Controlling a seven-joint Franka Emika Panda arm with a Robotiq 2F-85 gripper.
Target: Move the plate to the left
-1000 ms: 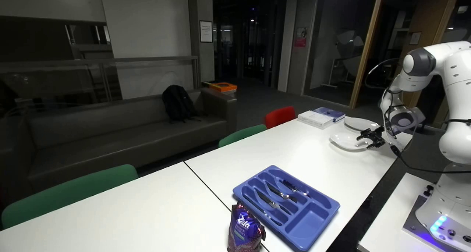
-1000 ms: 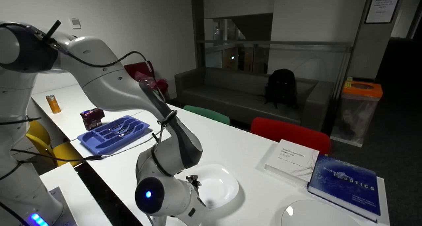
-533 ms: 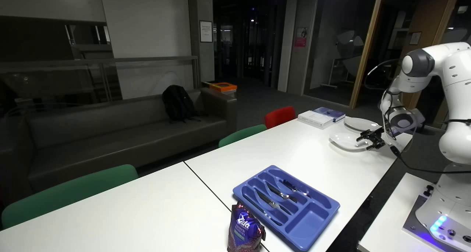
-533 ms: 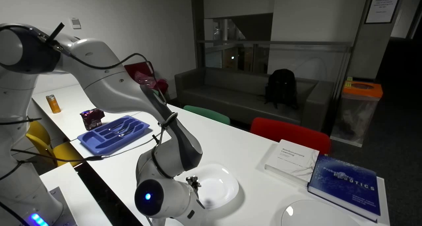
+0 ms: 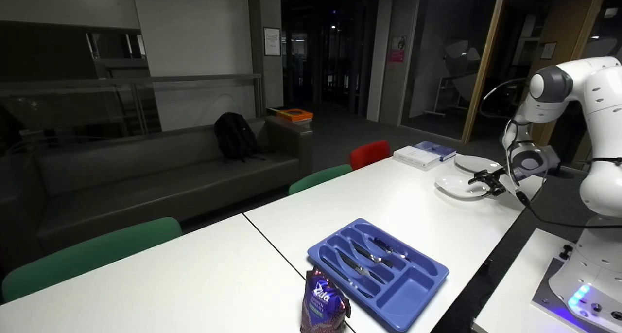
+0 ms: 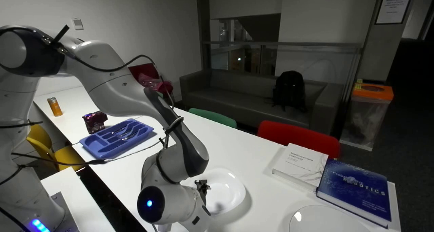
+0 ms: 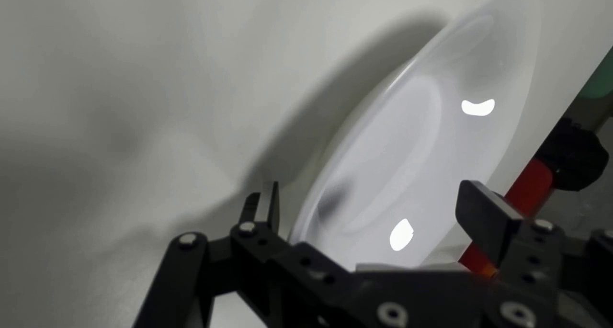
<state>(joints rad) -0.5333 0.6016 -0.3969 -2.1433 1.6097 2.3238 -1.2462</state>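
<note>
At the right of the frame in an exterior view, a deep plate sits on the table, with a flat plate just above it in the frame; both are white. The task does not say which to move; the place of the fingers makes us favour the deep plate. In the wrist view they stand wide apart and grip nothing, one left of centre just beside the rim, the other at lower right; we cannot tell whether either touches. The deep plate looks stiff and glazed, and its bright highlights suggest a slick surface, so a loose pinch may slide. We judge it fairly light, but a knock could chip it if ceramic. We would take the rim at its lower end in that view, one finger inside the wall, one outside. Held there, it probably tilts, so we would keep it low. The flat plate seems harder to pinch.
</note>
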